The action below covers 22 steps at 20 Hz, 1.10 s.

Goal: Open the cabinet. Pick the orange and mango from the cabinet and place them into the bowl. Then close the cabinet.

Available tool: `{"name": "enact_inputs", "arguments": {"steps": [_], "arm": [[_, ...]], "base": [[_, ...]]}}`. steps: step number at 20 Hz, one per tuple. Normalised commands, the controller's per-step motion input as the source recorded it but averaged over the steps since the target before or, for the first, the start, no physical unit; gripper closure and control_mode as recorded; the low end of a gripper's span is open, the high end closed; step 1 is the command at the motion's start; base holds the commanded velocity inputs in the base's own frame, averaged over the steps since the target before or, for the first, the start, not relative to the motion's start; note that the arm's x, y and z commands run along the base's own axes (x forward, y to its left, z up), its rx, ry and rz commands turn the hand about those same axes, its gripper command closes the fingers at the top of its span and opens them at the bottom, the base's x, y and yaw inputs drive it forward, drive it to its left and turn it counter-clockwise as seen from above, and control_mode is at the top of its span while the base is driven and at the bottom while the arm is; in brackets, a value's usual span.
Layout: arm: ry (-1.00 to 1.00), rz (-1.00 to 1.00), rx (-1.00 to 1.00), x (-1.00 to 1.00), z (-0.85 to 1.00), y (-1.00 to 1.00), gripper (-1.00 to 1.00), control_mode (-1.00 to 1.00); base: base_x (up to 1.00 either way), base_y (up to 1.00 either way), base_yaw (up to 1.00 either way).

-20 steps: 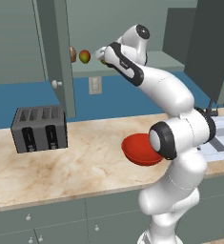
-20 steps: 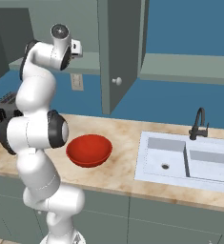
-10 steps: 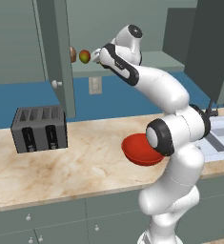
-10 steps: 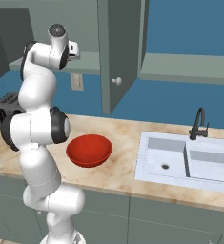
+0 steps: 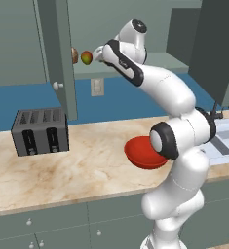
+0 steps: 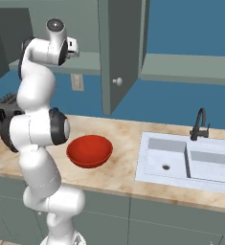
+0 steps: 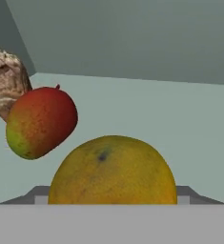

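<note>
- The gripper [image 5: 97, 54] is reaching into the open cabinet [image 5: 57, 53] at shelf height, with the orange [image 7: 113, 170] sitting dead ahead of it, close in at the bottom middle of the hand view.
- The jaws are closed on the orange and lifting it off the shelf, judging by how low and near it sits; the tips are hidden.
- The mango [image 7: 41, 121] is lying beyond and to the left of the orange (long axis tilted), near a brownish round item [image 7: 6, 88].
- The bowl [image 6: 89, 150] is waiting on the counter [image 6: 118, 143] below, well apart from the shelf.
</note>
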Motion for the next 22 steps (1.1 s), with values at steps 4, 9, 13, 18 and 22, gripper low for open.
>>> {"name": "enact_inputs", "arguments": {"steps": [4,9,13,18,22], "arm": [[-0.05,0.00,0.00,-0.82,0.00,-0.03,1.00,-1.00],[-0.05,-0.03,0.00,-1.00,0.00,-0.19,1.00,-1.00],[-0.02,-0.10,0.00,-1.00,-0.09,-0.43,1.00,-1.00],[-0.01,-0.11,0.00,-1.00,-0.30,-0.51,1.00,-1.00],[0.06,-0.16,0.00,-1.00,-0.36,-0.51,1.00,-1.00]], "base": [[0.00,0.00,0.00],[0.00,0.00,0.00],[0.00,0.00,0.00],[0.00,0.00,0.00],[0.00,0.00,0.00]]}}
